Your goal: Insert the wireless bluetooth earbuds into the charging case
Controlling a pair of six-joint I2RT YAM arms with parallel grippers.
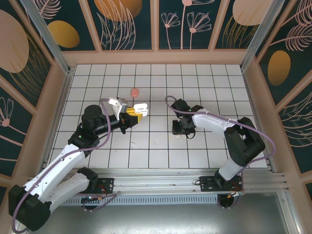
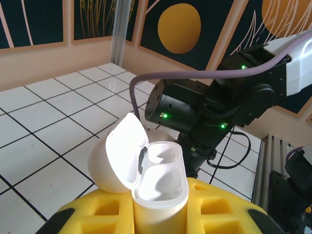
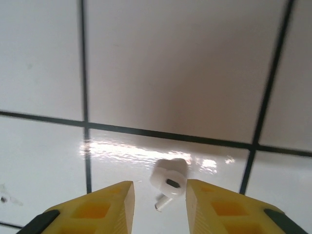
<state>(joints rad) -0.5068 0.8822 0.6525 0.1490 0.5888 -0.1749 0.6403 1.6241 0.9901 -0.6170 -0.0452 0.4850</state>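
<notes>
The white tiled surface [image 1: 161, 156], ruled by dark grout lines, spread between patterned walls. The left arm [image 1: 63, 163] stretched from its base toward the middle of the tiles. The right arm [image 1: 222, 127] folded inward from the opposite side, its wrist tipped down at the tiles.

The left fingers [image 1: 132, 115] (yellow, with black ends) were closed on the charging case [image 2: 161, 183], clamping its lower body from both sides and holding it upright above the surface. The case was white, its lid [image 2: 119, 156] swung back on the hinge, and the two moulded wells inside lay open to view. The right fingers [image 1: 177, 131] stood apart, hanging low over one tile with no grip on anything.

Farther back, well apart from both arms, a salmon-pink item [image 1: 135, 91] lay on a tile; at that size I could not tell whether it was a bud or a case. Smallest of all, a white earbud [image 3: 169, 181] lay on the glossy tile in the gap between the right fingers, touching neither, its short stem pointing toward the lower edge of the wrist view.
</notes>
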